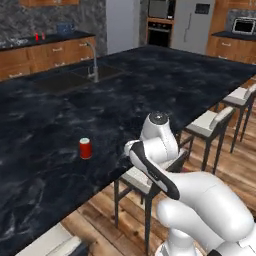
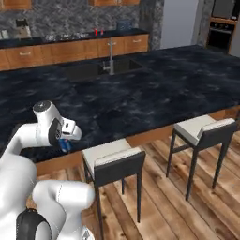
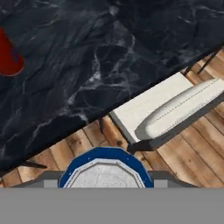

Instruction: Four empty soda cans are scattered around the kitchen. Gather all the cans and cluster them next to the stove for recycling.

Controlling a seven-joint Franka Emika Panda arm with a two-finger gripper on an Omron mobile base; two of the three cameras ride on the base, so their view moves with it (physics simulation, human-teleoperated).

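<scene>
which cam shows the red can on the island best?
Left base view: the red can stands upright and whole on the dark island counter, nothing in front of it. Hand view catches part of it, cut by the left edge. In the right base view I can't make it out.

The island counter (image 1: 150, 85) is seen as dark, veined, polished stone. Beside it, the floor (image 2: 187, 215) is laid in warm wood planks. The stool (image 2: 112, 157) by the counter has a pale matt seat on dark legs. On the counter, the red can (image 1: 85, 148) is topped in silvery metal, as is the blue can (image 3: 105, 168) in my gripper.
</scene>
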